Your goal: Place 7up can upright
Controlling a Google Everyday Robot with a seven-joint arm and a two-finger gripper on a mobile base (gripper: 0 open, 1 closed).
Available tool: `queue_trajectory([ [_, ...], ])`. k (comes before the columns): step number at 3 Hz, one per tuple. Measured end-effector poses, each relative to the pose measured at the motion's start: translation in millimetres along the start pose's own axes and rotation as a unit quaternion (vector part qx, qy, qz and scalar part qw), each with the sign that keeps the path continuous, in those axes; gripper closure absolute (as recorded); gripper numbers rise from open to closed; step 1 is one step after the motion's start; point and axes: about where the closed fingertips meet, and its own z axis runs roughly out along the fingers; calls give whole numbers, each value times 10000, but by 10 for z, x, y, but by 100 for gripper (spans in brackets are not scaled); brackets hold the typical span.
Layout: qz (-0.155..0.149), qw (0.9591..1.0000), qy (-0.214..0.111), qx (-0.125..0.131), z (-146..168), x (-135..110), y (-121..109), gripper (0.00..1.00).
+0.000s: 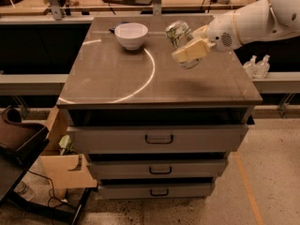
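The 7up can [177, 33], whitish-silver with green markings, is held tilted in the air above the right half of the cabinet top [112, 78]. My gripper [188, 48] comes in from the right on a white arm and is shut on the can; a pale finger [192, 50] crosses its lower side. The can does not touch the top. A white round bowl [131, 34] stands to the left of the can, near the back.
The grey cabinet has three drawers with dark handles [159, 138]. A bright arc of light [147, 78] runs across the top. Two small bottles [257, 67] stand on a ledge at right. A cardboard box [65, 168] and a brown chair [16, 135] sit at lower left.
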Motion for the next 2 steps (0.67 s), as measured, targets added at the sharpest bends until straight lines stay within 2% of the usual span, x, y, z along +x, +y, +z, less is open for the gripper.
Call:
queue_trajectory([
  [1,130,9978,-648,-47,313,122,240,100],
  [2,182,9919,-1246,148,591,61,275,100],
])
